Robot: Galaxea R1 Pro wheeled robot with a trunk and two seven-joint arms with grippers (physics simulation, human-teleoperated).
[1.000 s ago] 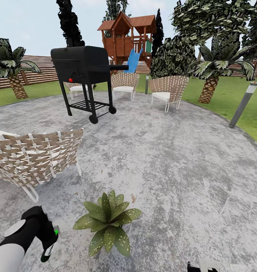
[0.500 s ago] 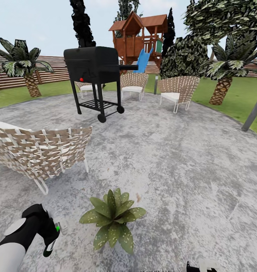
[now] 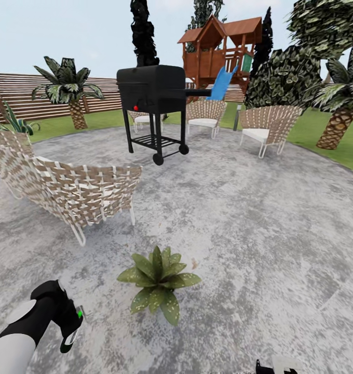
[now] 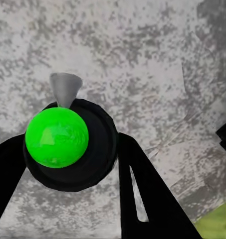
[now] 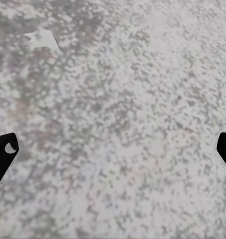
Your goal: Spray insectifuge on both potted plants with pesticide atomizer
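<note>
One potted plant (image 3: pixel 158 283), a low rosette of pointed speckled green leaves, stands on the round grey stone patio (image 3: pixel 249 218) just ahead of me. My left gripper (image 3: pixel 70 328) hangs low to the plant's left, a short way from its leaves. It is shut on the pesticide atomizer (image 4: pixel 57 138), a dark round bottle whose top shows bright green here, with a grey nozzle poking out beside it. That green top also glints at the gripper (image 3: pixel 79 313). My right gripper (image 5: pixel 113 154) is open over bare stone, its fingertips (image 5: pixel 4 149) far apart.
A woven chair (image 3: pixel 78 189) stands left of the plant, a black wheeled grill (image 3: pixel 153 91) beyond it. More woven chairs (image 3: pixel 267 122) sit at the patio's far side. Palms (image 3: pixel 67 85), a wooden playhouse (image 3: pixel 220 49), a slatted fence (image 3: pixel 21 96) and lawn ring the patio.
The whole picture has slid rightward, so the camera has turned left. The plant now sits slightly higher and further right in view. My left gripper keeps its hold on the atomizer.
</note>
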